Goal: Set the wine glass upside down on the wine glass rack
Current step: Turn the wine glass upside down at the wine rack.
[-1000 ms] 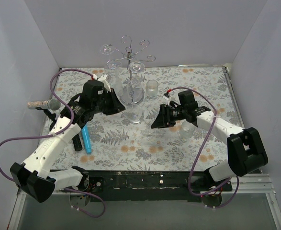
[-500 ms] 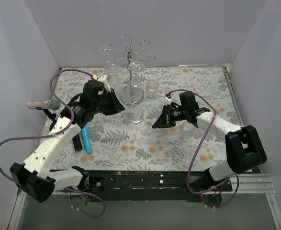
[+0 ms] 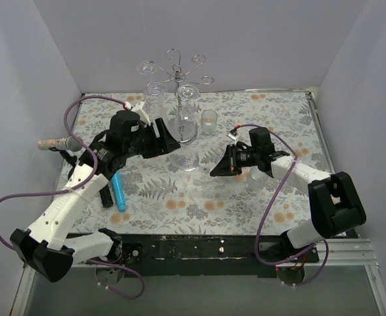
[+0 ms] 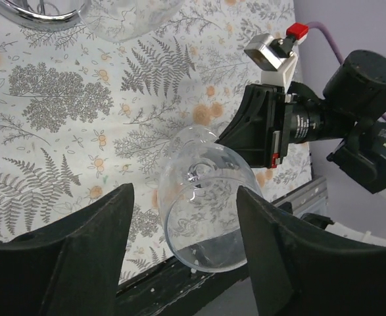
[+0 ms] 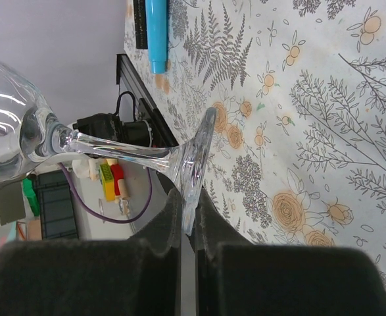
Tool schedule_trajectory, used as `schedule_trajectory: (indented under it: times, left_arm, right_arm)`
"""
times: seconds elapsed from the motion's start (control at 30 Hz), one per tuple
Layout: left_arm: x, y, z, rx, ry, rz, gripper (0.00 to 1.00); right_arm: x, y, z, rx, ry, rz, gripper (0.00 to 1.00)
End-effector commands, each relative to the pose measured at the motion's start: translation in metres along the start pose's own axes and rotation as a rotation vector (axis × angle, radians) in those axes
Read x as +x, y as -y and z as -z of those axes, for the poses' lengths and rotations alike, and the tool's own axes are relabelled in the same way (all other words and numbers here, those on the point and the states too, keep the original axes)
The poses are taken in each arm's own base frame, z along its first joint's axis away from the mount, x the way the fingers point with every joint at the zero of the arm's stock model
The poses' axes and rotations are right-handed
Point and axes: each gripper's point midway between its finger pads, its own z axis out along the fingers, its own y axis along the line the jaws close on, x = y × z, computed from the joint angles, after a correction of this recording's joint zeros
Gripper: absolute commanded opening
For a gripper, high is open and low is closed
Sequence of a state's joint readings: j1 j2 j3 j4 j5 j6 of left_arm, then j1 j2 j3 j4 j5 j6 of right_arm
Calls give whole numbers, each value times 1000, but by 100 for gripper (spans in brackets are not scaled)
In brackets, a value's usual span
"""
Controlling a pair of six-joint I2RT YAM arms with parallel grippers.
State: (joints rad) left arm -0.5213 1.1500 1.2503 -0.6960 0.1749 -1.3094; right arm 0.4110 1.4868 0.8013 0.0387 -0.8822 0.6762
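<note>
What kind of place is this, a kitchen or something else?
Probably a robot test booth, not a kitchen: plain grey walls box in a table with a floral cloth, and two white-and-black robot arms are bolted at its edge.

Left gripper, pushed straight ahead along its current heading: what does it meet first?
The wine glass: its bowl lies between the left gripper's open fingers. Just beyond, apparently in line, is the right gripper, shut on the glass's foot; depth there is unclear.

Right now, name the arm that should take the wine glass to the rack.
Right, probably: the right pincer is shut on the foot of the wine glass; the left pincer stands open around its bowl, gripping nothing.
</note>
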Motion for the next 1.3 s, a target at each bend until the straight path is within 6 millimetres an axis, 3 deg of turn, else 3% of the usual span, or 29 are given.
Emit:
schedule_trajectory:
  times: [0.0, 0.3, 0.9, 1.27]
  left_arm:
    - [-11, 17, 26, 66, 78, -11, 69]
    - [-34, 13, 74, 24, 258, -55, 98]
    - [-35, -13, 97, -55, 370, -90, 98]
    - [-35, -20, 103, -74, 404, -110, 98]
  right_arm:
    - [-12, -25, 14, -90, 45, 142, 1]
    - [-28, -23, 34, -20, 118, 275, 1]
    - [-50, -22, 91, 202, 185, 624, 1]
    - [-73, -29, 145, 350, 184, 941, 1]
